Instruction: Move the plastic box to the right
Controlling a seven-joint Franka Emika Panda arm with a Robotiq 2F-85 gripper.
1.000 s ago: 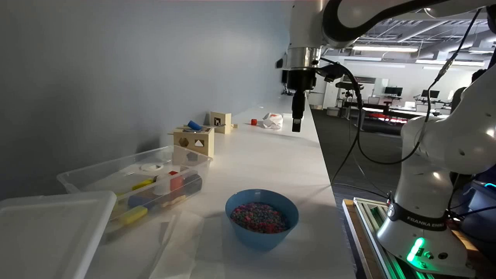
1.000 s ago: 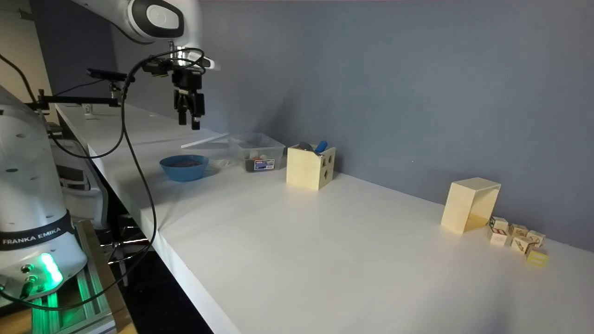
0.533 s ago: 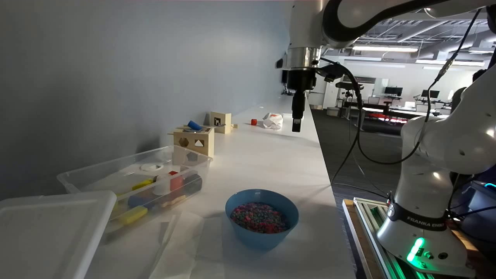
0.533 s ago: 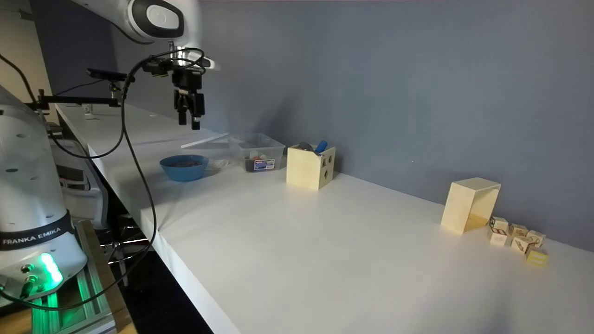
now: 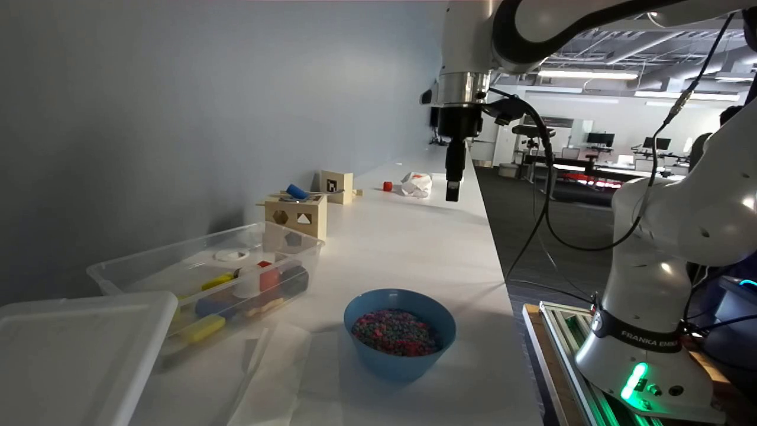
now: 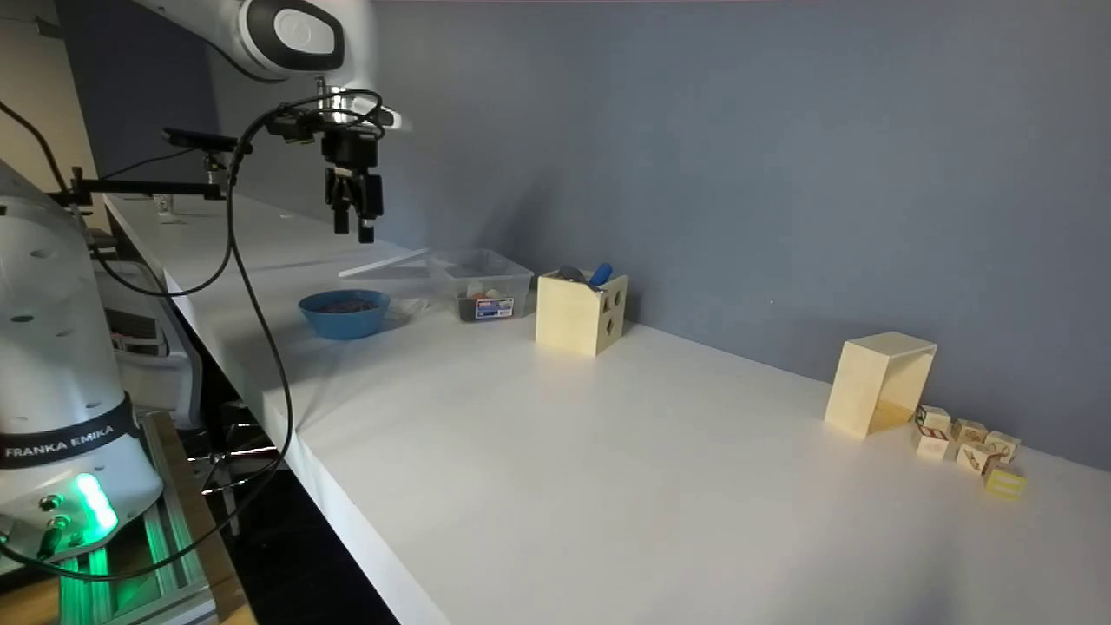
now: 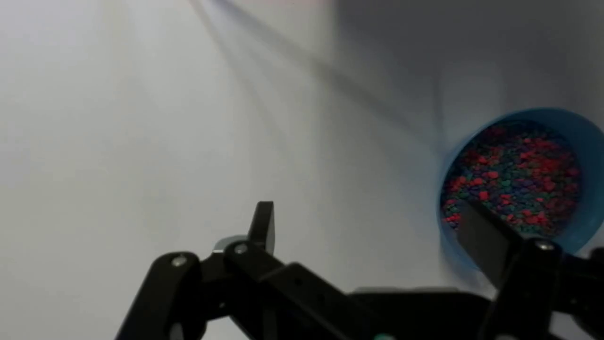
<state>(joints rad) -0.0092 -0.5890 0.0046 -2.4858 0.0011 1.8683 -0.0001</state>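
I assessed the task as not begun. The fingers (image 7: 263,226) stood wide apart, held nothing, and hung above the desk (image 6: 564,460). The box (image 6: 499,288) rested on the desk below the fingers, toward the wall (image 6: 738,174) and well apart from them; the wrist view did not show it. The bowl (image 7: 590,184) was also below, on the box's side of the fingers. A wooden cube (image 6: 566,317) stood just beside the box; contact between the two I could not establish. Outstanding, in my judgement: bringing the fingers down to the box, getting a secure hold, moving it right, and letting go. Whose right was meant, the order did not state.
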